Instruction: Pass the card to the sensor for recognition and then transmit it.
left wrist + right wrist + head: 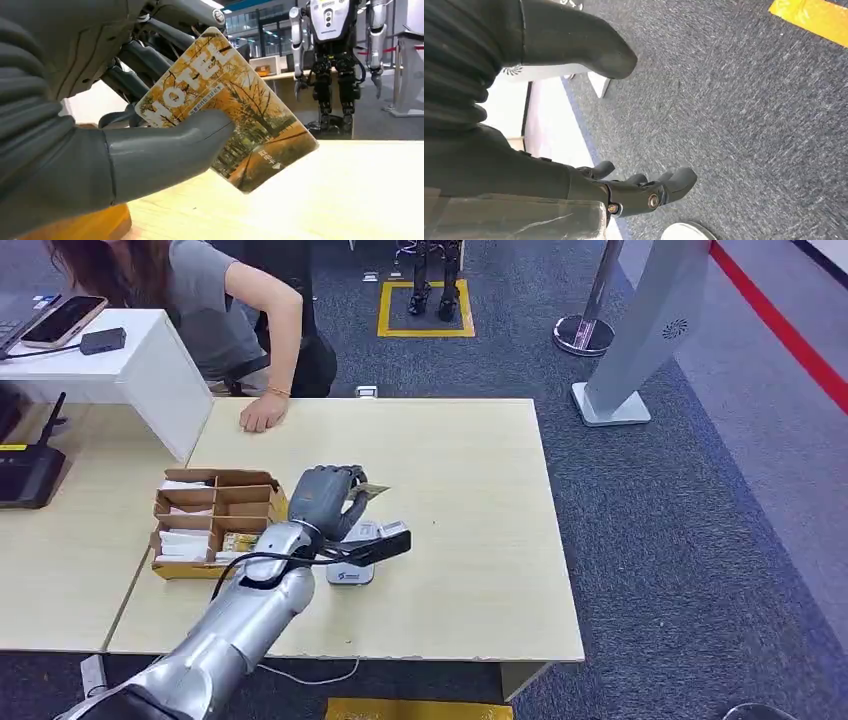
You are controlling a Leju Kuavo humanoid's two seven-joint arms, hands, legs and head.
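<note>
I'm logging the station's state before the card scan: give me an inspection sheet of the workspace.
Surface: pale wooden table, bare on its right part.
Job's things: orange-yellow plastic hotel card held in the left hand; small white card sensor on the table just beside that hand.
Clutter: brown cardboard tray with compartments holding white cards.
Hands: left hand pinches the card, thumb across its face; right hand hangs above grey carpet, holding nothing, fingers apart.
Cables: black cable along the left wrist; white cable below the table's front edge.
Surroundings: a person leaning at the far edge; a black router; a grey gate post.
</note>
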